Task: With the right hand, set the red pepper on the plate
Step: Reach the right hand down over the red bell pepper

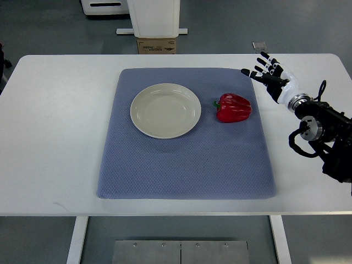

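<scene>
A red pepper (234, 108) lies on its side on the blue-grey mat (181, 165), to the right of a cream plate (165, 110) that holds nothing. My right hand (265, 72) is over the mat's far right corner, up and to the right of the pepper and apart from it. Its fingers (258, 73) are spread and hold nothing. The right arm (319, 124) comes in from the right edge. The left arm is not in view.
The mat lies on a white table (55, 137). Beyond the far edge stand a white pillar with a cardboard box (157, 44) at its base. A small square object (259, 45) lies on the floor beyond the table.
</scene>
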Controlling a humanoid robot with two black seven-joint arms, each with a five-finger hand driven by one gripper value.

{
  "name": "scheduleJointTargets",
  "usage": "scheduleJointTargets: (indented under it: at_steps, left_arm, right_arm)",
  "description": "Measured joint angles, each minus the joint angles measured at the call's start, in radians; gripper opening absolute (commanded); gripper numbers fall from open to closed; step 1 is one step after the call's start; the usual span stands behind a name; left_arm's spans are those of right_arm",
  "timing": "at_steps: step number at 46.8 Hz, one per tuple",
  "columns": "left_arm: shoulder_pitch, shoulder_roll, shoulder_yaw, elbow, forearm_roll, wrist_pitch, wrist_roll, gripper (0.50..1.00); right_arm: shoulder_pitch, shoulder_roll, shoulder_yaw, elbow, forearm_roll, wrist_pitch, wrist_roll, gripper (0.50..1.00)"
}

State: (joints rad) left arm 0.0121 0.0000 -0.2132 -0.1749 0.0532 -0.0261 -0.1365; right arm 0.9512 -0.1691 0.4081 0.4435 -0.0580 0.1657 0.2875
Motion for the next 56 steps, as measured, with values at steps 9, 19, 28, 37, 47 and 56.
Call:
scheduleJointTargets:
  at_steps: [9,19,28,37,47,56]
  left_arm:
    - [0.000,0.000,0.000,0.000,0.000,0.000,0.000,1.000]
    - [0.000,0.000,0.000,0.000,0.000,0.000,0.000,1.000]
    - [0.000,0.000,0.000,0.000,0.000,0.000,0.000,1.000]
    - [0.000,0.000,0.000,0.000,0.000,0.000,0.000,1.000]
    - [0.000,0.000,0.000,0.000,0.000,0.000,0.000,1.000]
    - [0.000,0.000,0.000,0.000,0.000,0.000,0.000,1.000]
  right_arm:
    - [0.008,-0.012,-0.030,0.002,-0.041,0.011,0.000,1.000]
    - [0.021,-0.051,-0.085,0.054,-0.223,0.011,0.041,1.000]
    - [0.067,-0.102,-0.125,0.130,-0.276,0.011,0.046,1.000]
    - [0.117,-0.118,-0.212,0.157,-0.352,0.010,0.057,1.000]
    - [0.147,-0.128,-0.297,0.189,-0.463,0.009,0.094,1.000]
    - [0.173,-0.130,-0.369,0.197,-0.540,0.007,0.117,1.000]
